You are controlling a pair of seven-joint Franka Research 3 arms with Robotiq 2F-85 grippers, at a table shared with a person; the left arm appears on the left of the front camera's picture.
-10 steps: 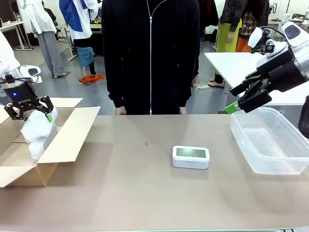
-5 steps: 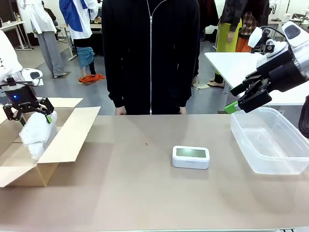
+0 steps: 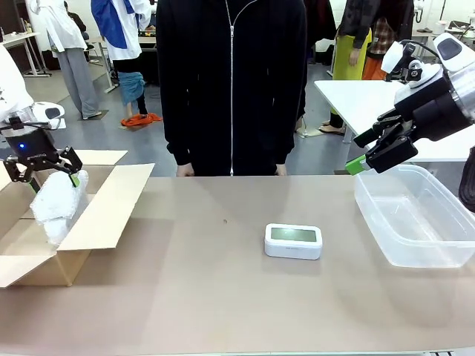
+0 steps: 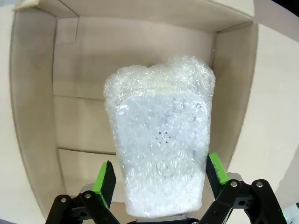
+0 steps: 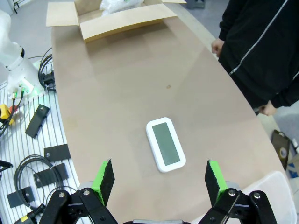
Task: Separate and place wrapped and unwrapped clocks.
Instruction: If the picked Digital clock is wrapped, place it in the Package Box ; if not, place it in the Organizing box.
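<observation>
White bubble-wrapped oblong bundle [image 4: 161, 140] being propped on end inside open brown cardboard box [image 3: 104, 215] at left end of tan table [image 3: 223, 297]. Left gripper [image 4: 160, 165] being held spread around bundle's top, green pads just beside wrap, grip judged released. Straight upward lift being advised, so wrap not snagged, bundle not toppled. Bare white rounded digital clock [image 3: 293, 241] lying mid-table, near clear plastic tub [image 3: 369, 202]. Right gripper [image 3: 362, 159] being held unclenched, empty, above tub's far corner.

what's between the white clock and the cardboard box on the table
Just bare tabletop, apart from one tiny dark speck, between the clock and the cardboard box; the front view shows it.
</observation>
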